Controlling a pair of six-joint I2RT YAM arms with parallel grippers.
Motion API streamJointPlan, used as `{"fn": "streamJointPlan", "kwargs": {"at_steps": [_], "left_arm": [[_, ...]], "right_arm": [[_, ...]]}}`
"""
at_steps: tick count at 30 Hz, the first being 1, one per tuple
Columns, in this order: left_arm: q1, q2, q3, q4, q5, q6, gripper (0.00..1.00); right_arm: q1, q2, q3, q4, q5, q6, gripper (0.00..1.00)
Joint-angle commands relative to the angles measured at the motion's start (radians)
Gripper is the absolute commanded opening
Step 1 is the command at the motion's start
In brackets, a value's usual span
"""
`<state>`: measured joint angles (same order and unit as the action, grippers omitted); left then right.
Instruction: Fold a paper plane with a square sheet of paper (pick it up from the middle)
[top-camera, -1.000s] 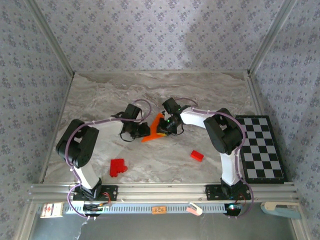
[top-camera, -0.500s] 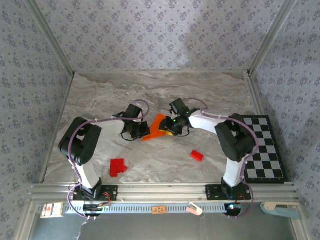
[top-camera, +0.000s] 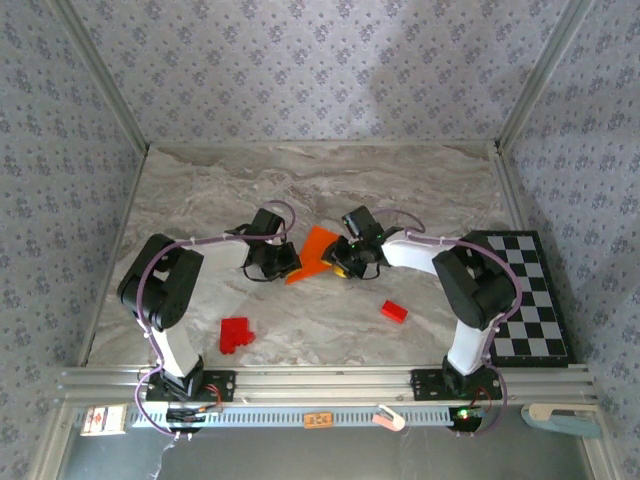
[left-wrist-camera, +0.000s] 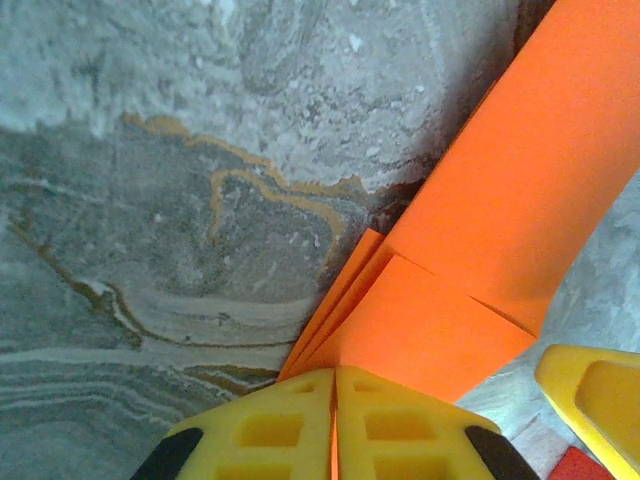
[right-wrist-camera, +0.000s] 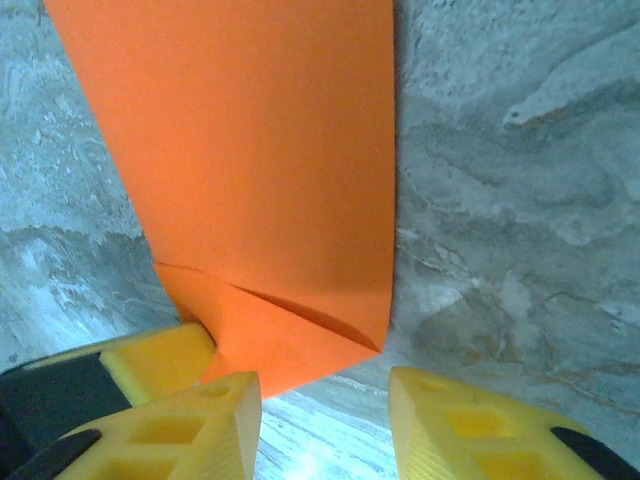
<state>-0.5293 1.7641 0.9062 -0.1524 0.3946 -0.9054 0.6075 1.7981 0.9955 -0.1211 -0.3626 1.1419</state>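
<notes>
Grey patterned walls close in a marble-look desk. The paper, already folded into several layers, lies on the desk near the middle, between the two arms. The left gripper has its jaws pressed together on the layered corner of the paper, I think to pin the folds so that they do not spring open. The right gripper stands at the opposite end with its jaws partly open and the paper's folded edge at the gap between them. It seems ready to take or press the next flap. Two red blocks lie nearer the arm bases, well apart from the paper.
</notes>
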Motion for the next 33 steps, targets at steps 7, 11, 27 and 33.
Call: {"fn": "streamJointPlan", "kwargs": {"at_steps": [7, 11, 27, 33], "left_arm": [[0.003, 0.026, -0.034, -0.040, 0.018, -0.047, 0.09], [0.002, 0.024, -0.036, -0.042, 0.019, -0.049, 0.09], [0.002, 0.021, -0.029, -0.052, 0.009, -0.047, 0.09], [0.002, 0.018, -0.024, -0.055, 0.010, -0.044, 0.09]], "right_arm": [[0.007, 0.056, 0.032, 0.006, 0.003, 0.033, 0.32], [0.007, 0.061, 0.031, 0.034, -0.008, 0.031, 0.29], [-0.002, 0.018, -0.080, 0.280, -0.026, 0.084, 0.26], [-0.008, 0.032, -0.089, 0.285, -0.035, 0.079, 0.20]]}}
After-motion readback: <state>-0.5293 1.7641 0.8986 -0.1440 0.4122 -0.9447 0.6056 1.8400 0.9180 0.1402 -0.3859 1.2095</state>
